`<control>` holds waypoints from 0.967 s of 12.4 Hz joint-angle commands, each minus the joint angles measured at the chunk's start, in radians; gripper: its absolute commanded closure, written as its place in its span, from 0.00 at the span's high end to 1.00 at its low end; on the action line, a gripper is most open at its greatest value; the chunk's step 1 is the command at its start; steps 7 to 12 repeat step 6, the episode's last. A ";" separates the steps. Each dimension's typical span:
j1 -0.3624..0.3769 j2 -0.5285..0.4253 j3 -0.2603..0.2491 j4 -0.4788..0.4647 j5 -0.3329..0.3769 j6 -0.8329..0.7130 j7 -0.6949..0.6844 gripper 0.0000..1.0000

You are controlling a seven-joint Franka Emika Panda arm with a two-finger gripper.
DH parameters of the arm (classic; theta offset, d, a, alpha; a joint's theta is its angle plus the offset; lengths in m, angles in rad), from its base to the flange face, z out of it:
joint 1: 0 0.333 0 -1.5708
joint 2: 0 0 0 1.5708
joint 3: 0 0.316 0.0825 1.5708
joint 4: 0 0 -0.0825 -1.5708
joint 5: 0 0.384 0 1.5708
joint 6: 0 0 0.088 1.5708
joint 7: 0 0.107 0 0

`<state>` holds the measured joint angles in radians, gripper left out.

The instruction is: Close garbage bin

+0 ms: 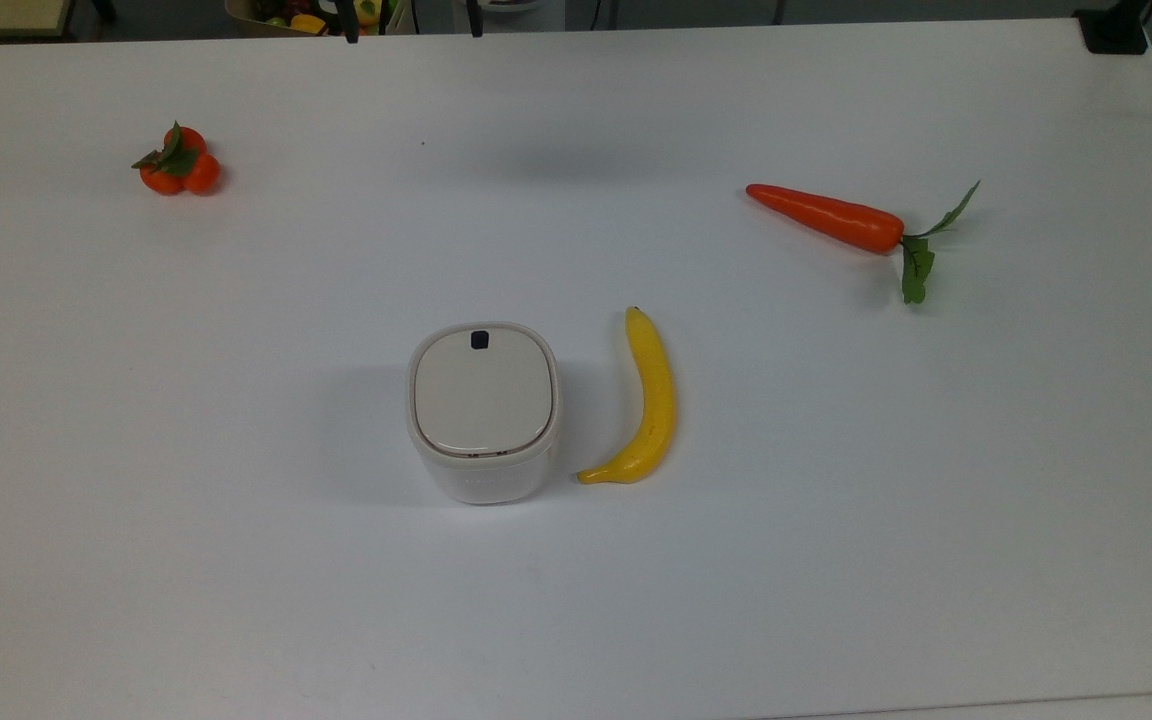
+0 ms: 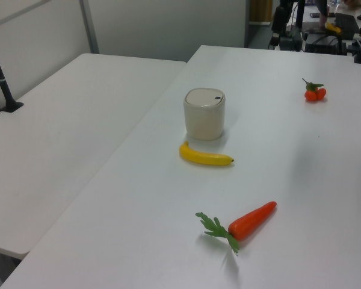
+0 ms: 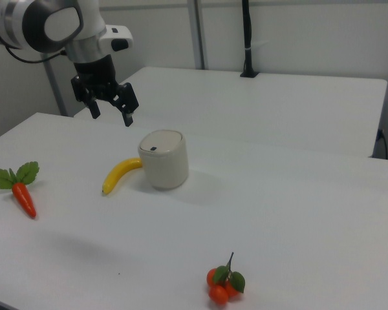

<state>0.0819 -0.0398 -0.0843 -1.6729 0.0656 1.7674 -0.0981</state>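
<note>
Hand [image 3: 111, 115]: black fingers spread wide, holding nothing, raised above the worktop [image 3: 297, 213].
Bin: small white rounded-square plastic garbage bin [image 3: 163, 159], beige lid down, away from the hand.

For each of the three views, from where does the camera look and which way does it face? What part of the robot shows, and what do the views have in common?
Top view: above the table, looking steeply down at the garbage bin and banana; two gripper fingertips poke in at the upper edge.
Left view: beyond the carrot end, looking along the table toward the tomatoes.
Right view: at the tomatoes end, facing the opposite way; the arm and open gripper hang above the table.
All three share the bin with its lid down, banana, carrot and tomatoes.
</note>
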 commanded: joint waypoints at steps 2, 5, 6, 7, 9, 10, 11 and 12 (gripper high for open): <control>0.016 -0.008 -0.006 -0.010 -0.013 0.021 -0.022 1.00; 0.016 -0.009 -0.006 -0.010 -0.013 0.020 -0.018 1.00; 0.016 -0.009 -0.006 -0.010 -0.013 0.020 -0.018 1.00; 0.016 -0.009 -0.006 -0.010 -0.013 0.020 -0.018 1.00; 0.016 -0.009 -0.006 -0.010 -0.013 0.020 -0.018 1.00; 0.016 -0.009 -0.006 -0.010 -0.013 0.020 -0.018 1.00; 0.016 -0.009 -0.006 -0.010 -0.013 0.020 -0.018 1.00; 0.016 -0.009 -0.006 -0.010 -0.013 0.020 -0.018 1.00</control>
